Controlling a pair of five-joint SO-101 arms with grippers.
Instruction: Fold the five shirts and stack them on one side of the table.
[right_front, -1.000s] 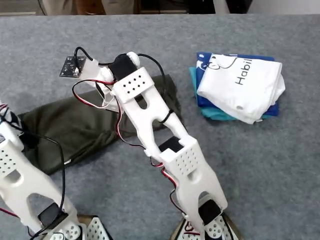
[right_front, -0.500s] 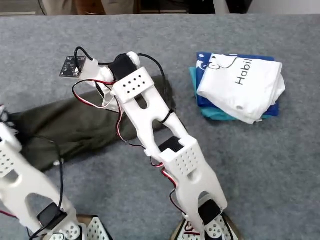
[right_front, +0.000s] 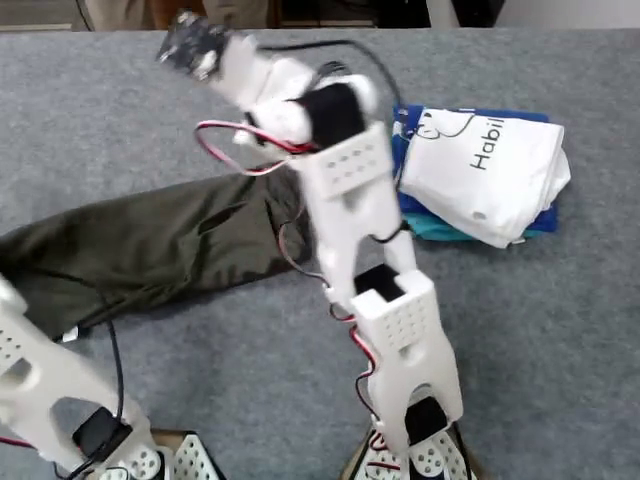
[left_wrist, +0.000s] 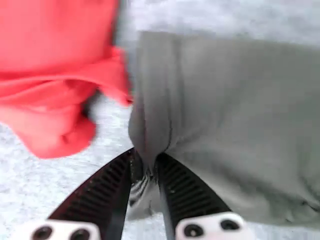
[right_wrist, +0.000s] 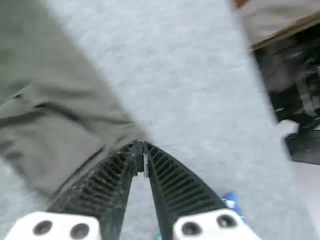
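We take this to be the folding step. The green shirt (right_front: 150, 245) lies stretched across the table (right_front: 560, 330), apart from the folded stack (right_front: 480, 175). Our left claw (left_wrist: 145, 167) is clamped on a bunched edge beside a red shirt (left_wrist: 55, 75). Our right claw (right_wrist: 141, 150) is closed, holding nothing above the table. Next, we judge, the gripped edge must be folded over onto the rest of the shirt.

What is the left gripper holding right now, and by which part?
The left gripper pinches a bunched fold at the edge of the olive shirt, beside the red cloth.
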